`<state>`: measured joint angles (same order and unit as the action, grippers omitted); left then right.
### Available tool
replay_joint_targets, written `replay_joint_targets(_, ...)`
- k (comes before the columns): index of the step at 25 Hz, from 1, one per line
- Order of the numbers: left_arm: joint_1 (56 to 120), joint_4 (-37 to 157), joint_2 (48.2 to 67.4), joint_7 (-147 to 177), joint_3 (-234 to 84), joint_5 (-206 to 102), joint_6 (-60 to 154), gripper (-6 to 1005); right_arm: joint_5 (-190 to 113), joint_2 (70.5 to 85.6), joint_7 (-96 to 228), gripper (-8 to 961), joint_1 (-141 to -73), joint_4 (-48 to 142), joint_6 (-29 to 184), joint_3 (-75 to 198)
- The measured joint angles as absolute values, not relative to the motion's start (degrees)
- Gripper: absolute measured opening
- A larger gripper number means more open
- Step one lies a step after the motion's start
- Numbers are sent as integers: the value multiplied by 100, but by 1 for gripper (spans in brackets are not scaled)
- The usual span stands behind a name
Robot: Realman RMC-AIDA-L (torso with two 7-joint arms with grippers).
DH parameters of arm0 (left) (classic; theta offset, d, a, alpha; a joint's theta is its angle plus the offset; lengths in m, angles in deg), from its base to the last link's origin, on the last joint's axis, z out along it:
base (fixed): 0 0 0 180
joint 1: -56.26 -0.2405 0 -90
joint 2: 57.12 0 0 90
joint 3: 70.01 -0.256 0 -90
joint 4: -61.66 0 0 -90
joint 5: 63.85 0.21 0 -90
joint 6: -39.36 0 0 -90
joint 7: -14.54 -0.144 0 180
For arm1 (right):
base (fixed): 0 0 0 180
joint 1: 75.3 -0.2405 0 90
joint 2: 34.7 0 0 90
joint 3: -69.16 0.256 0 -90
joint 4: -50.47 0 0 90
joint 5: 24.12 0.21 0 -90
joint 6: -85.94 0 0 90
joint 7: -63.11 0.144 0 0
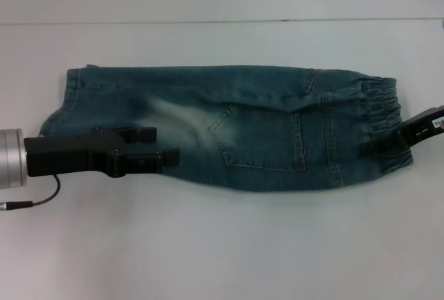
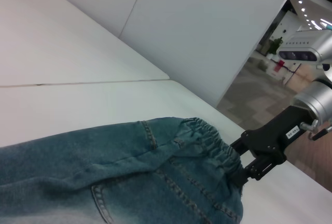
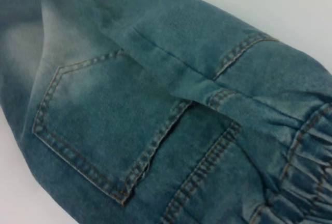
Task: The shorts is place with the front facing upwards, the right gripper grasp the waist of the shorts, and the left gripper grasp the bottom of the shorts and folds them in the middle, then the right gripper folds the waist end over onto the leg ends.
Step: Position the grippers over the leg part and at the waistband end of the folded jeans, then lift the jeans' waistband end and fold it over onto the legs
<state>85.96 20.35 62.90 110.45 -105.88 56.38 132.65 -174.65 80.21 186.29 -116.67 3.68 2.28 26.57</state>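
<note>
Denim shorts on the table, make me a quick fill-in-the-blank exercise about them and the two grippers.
1. The denim shorts are already folded ____ and lie on the white table.
2. The right gripper is at the elastic ____.
3. The left gripper is over the ____ end.

Missing words: in half lengthwise; waistband; leg
</note>
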Motion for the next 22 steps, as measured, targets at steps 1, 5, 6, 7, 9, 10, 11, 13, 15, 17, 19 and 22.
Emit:
replay_joint_targets(1, 8596, 2035, 6292, 11044, -10595, 5638, 13263, 906, -17465, 8013, 18614, 783, -11658, 368, 227, 2662)
replay_joint_targets(5, 8598, 2035, 6298, 11043, -10603, 5638, 13298, 905, -17462, 8003, 18553, 661, -11625, 366, 223, 2675)
replay_joint_targets(6, 8601, 2035, 6301, 11043, -10603, 5638, 13296, 905, -17462, 8003, 18546, 630, -11619, 365, 219, 2667)
replay_joint_targets(7, 8601, 2035, 6302, 11043, -10604, 5638, 13290, 904, -17463, 8004, 18534, 600, -11616, 364, 217, 2661)
replay_joint_targets(9, 8605, 2038, 6303, 11043, -10605, 5638, 13277, 904, -17463, 8013, 18506, 529, -11610, 363, 211, 2656)
replay_joint_targets(10, 8607, 2040, 6303, 11043, -10605, 5638, 13277, 904, -17463, 8016, 18496, 489, -11607, 363, 210, 2659)
replay_joint_targets(11, 8610, 2043, 6303, 11044, -10605, 5638, 13275, 903, -17463, 8018, 18488, 449, -11606, 363, 210, 2666)
replay_joint_targets(13, 8612, 2045, 6303, 11050, -10605, 5637, 13272, 903, -17463, 8019, 18464, 369, -11606, 363, 213, 2678)
replay_joint_targets(15, 8613, 2045, 6308, 11058, -10600, 5625, 13263, 903, -17463, 8024, 18434, 290, -11606, 362, 212, 2687)
replay_joint_targets(17, 8612, 2046, 6342, 11056, -10556, 5592, 13253, 902, -17463, 8025, 18429, 213, -11606, 362, 210, 2691)
replay_joint_targets(19, 8612, 2046, 6342, 11056, -10556, 5592, 13253, 902, -17464, 8024, 18431, 136, -11607, 362, 210, 2694)
replay_joint_targets(22, 8675, 2044, 6470, 11035, -10519, 5577, 13035, 901, -17442, 8017, 18447, 121, -11608, 362, 205, 2694)
